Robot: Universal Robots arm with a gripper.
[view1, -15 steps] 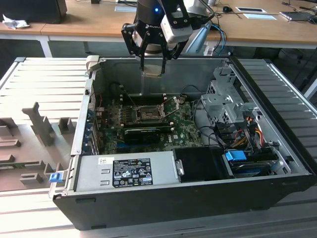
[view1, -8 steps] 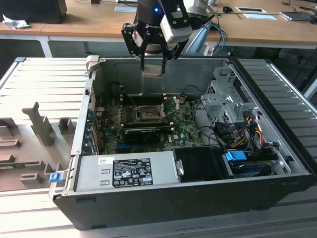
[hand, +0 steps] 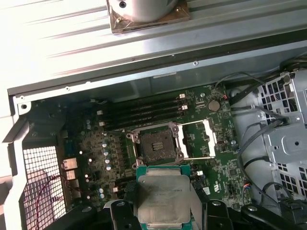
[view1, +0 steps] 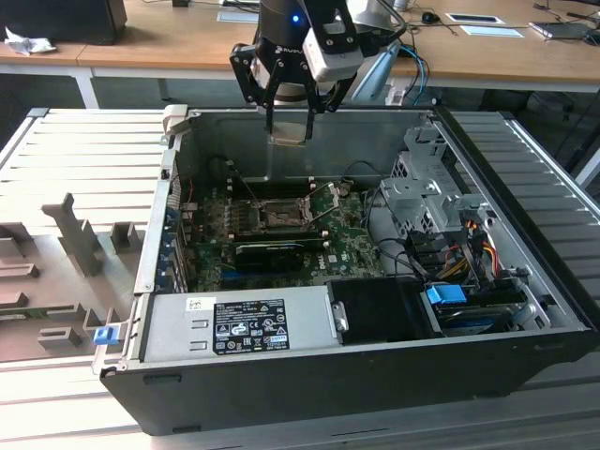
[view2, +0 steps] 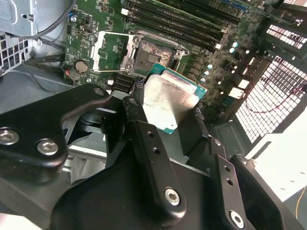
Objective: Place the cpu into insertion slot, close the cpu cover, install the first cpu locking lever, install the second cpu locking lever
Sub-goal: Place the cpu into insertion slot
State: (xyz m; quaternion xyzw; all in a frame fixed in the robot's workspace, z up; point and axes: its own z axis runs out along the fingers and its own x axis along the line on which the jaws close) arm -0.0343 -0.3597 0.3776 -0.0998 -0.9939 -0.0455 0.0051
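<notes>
In the first wrist view, strong light burns the ribbed metal platform beyond the jaws almost white. The cpu between the jaws shows a soft, patchy sheen. In the exterior view, the computer case is dim inside, its motherboard shadowed below the jaws.

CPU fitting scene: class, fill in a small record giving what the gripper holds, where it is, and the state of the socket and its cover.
gripper: the gripper is shut on the cpu
position: above the open computer case, clear of the motherboard
cpu: silver metal face shows in both wrist views
insertion slot: the insertion slot is empty, with the dark pin field exposed
cpu cover: the cpu cover is open, off the slot to one side
task stage: cpu not yet placed
</notes>
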